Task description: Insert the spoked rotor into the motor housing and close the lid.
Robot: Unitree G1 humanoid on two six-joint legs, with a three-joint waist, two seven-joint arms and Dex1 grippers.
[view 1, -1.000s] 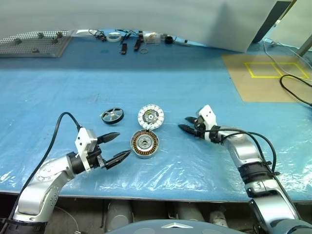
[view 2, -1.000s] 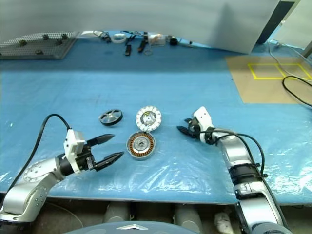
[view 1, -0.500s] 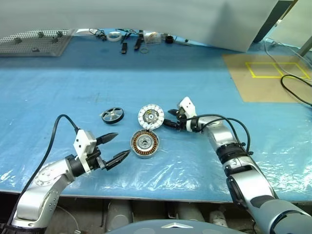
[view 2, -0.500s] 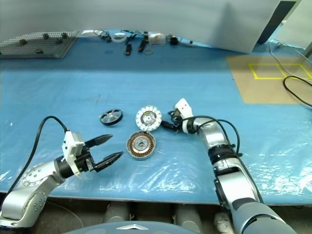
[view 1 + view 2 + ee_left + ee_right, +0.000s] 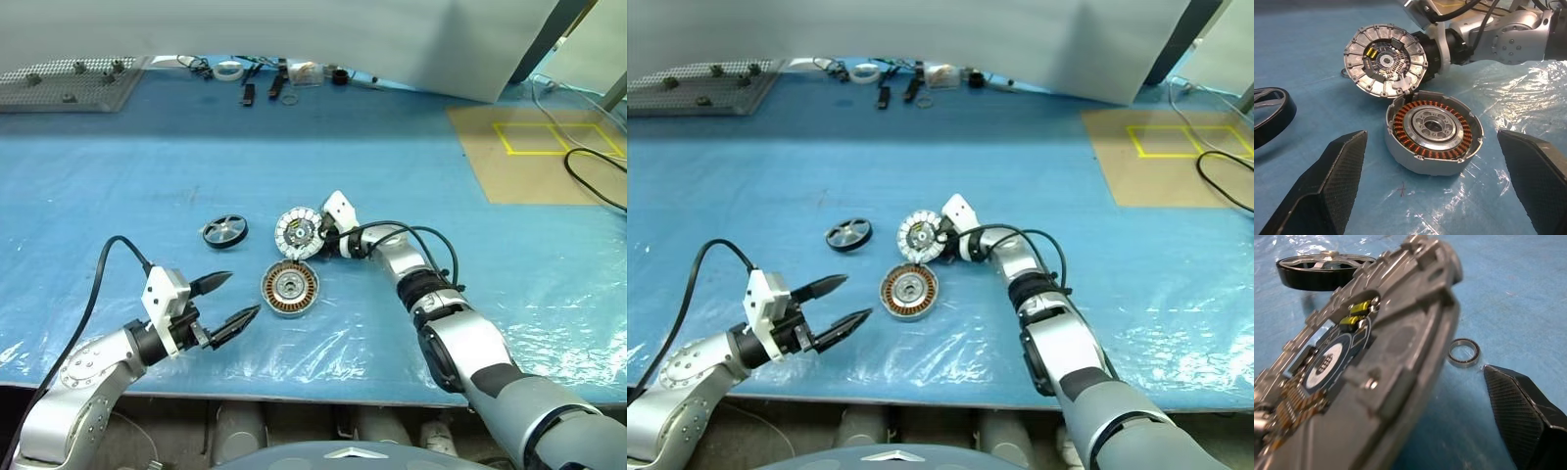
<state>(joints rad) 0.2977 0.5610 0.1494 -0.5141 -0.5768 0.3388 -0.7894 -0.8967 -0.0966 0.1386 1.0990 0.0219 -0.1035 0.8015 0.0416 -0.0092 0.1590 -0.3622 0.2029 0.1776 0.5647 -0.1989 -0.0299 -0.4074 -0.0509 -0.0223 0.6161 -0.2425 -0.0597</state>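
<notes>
My right gripper [image 5: 325, 235] was hard up against the lid [image 5: 301, 233], fingers parted with the disc's edge between them but, as far as I could judge, not yet pinched. In the right wrist view the lid [image 5: 1366, 357] loomed tilted, its far edge lifted, with one black finger [image 5: 1523, 416] out to the side and a small loose metal ring [image 5: 1464, 352] lying on the blue sheet [image 5: 147, 166] just past the rim. Beyond the lid sat the spoked rotor [image 5: 1322, 269], flat on the sheet, untouched.

My left gripper [image 5: 223, 302] hung fully apart and empty, pointing at the motor housing [image 5: 290, 287], which lay just ahead of its tips. From the left wrist view the housing [image 5: 1434, 131] was open, copper windings and hub bare, nothing seated in it, and the lid [image 5: 1386, 59] leaned against its far edge.

My read: I was shifting the lid clear so the rotor could go in first. To do that well I wanted the fingers seated squarely across the rim before squeezing, a slow lift so the tilted disc didn't scrape the housing wall or drag it, and a put-down well away from that loose ring. The left stayed ready to steady the housing if it slid
</notes>
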